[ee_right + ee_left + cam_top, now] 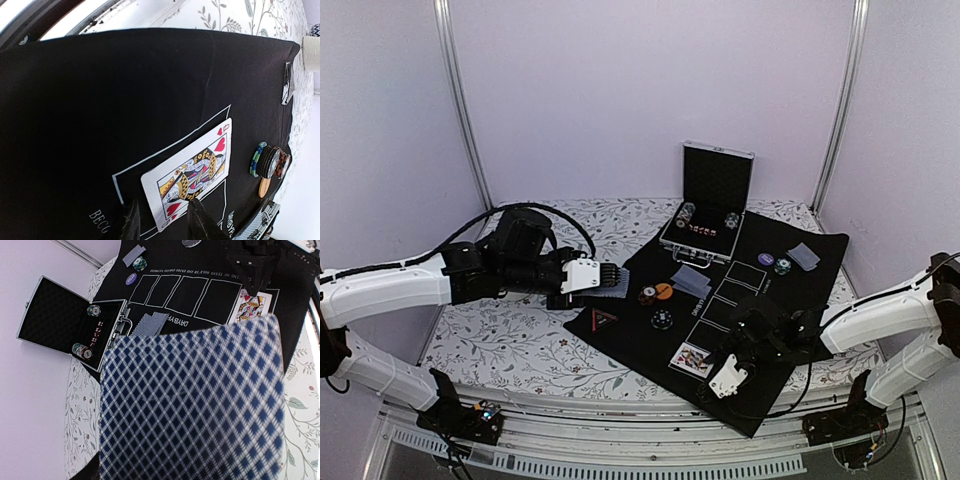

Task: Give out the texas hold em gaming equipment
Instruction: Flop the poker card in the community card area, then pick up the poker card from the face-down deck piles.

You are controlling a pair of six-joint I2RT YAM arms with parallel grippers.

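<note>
My left gripper (pixel 608 281) pinches the blue-checked deck of cards (pixel 190 405) beside the black felt mat (pixel 630 345), held, I judge, as dealing stock. My right gripper (pixel 165 222), fingers spread, hangs over the edge of the face-up queen of hearts card (pixel 192 175), which lies in the mat's end box.

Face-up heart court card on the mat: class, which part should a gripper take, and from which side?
Probably the edge nearest the open right gripper, approached from above on that side. The card lies flat on the black mat, underside covered, so tip that edge up first, then pinch it.
</note>
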